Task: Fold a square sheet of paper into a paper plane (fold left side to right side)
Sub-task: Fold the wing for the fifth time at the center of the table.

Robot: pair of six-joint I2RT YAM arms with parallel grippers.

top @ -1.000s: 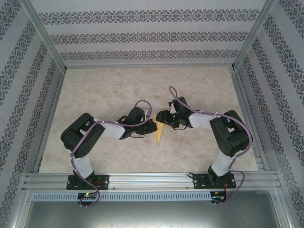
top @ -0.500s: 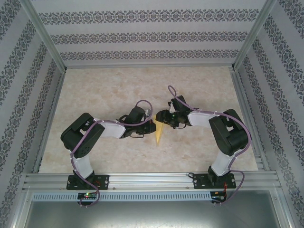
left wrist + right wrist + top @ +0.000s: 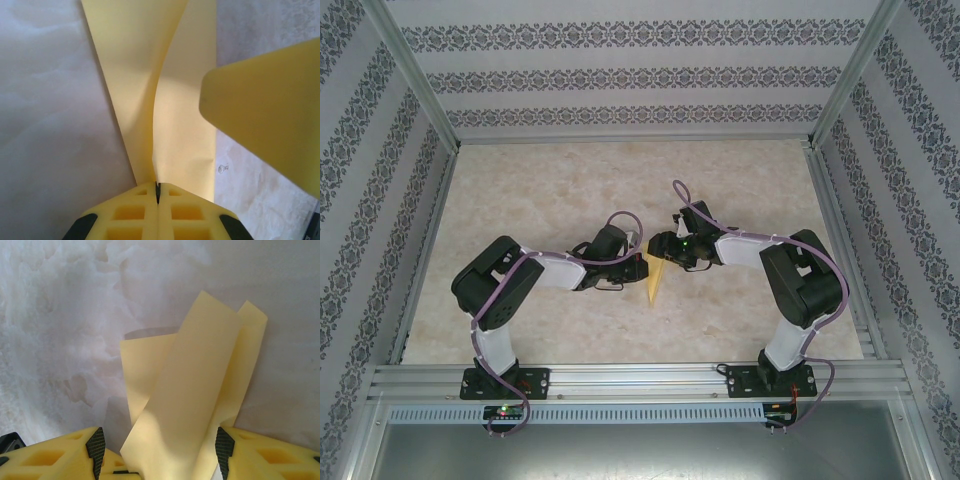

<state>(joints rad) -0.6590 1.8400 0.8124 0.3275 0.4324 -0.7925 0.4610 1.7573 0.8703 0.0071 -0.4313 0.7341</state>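
The sheet of paper point(image 3: 654, 280) is yellow and folded into a slim shape whose point faces the near edge; it lies mid-table between both arms. My left gripper point(image 3: 640, 264) is at its left edge. In the left wrist view that gripper point(image 3: 157, 186) is shut, and the raised crease of the paper point(image 3: 185, 115) runs into its tips. My right gripper point(image 3: 658, 250) sits at the wide far end. In the right wrist view it point(image 3: 160, 452) stands open, with a lifted flap of the paper point(image 3: 195, 390) between its fingers. One right finger point(image 3: 265, 110) hangs over the paper.
The pale marbled table point(image 3: 540, 190) is ringed by patterned walls and aluminium posts. A metal rail point(image 3: 640, 378) with both arm bases runs along the near edge. The two wrists are very close together over the paper.
Both arms have shifted only slightly. The paper stays in place and neither gripper's opening has changed.
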